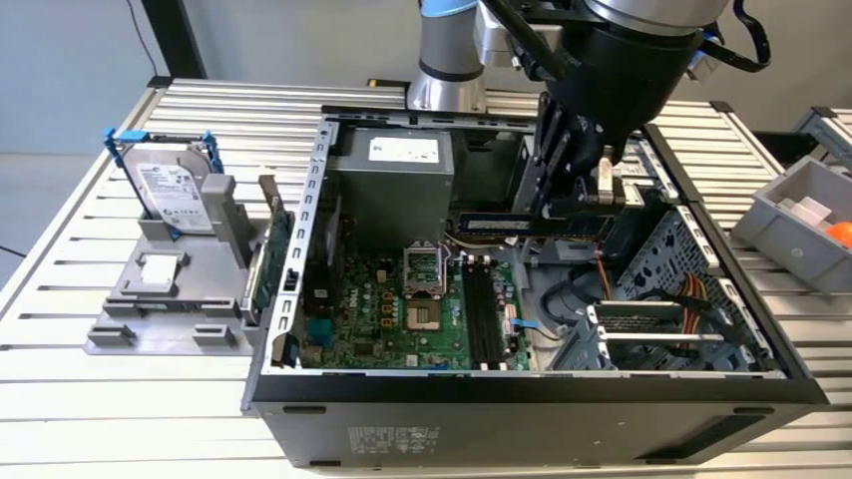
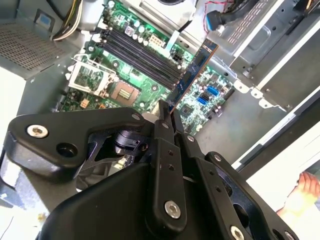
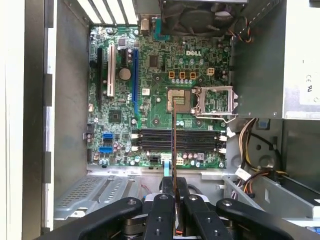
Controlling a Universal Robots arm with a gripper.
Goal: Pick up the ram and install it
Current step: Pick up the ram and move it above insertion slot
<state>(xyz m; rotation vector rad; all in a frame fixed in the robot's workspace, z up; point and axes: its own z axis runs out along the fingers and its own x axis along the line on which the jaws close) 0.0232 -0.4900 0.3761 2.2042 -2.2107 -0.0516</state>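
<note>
The tool (image 1: 588,210) is pinching the ram (image 1: 513,222) near the middle of its length. In both wrist views its fingers (image 3: 163,210) are pressed together on the stick's two flat faces, with no gap showing on either side.

The ram hangs in the air inside the open computer case (image 1: 533,384), over the far part of the motherboard (image 1: 386,309). As far as the exterior view shows, it touches nothing but the tool. The case stands on the slatted tabletop (image 1: 80,399).

The stick's long axis lies about level. It runs from the tool out toward the exterior view's left and right, so one end points left and the other end is on the right. It stands on edge rather than flat. In the first wrist view it is seen edge-on as a thin line (image 3: 174,145), and in the second wrist view its bluish edge (image 2: 194,72) reaches away from the fingertips over the board.

The memory slots (image 1: 482,314) lie below the ram and nearer to the camera than it is, a little left of the tool. Their long axis runs from near to far. Ram and slots are well apart in height, and their long axes cross at roughly a right angle rather than lying parallel — the first wrist view shows the stick's line cutting straight across the dark slots (image 3: 200,141).
</note>
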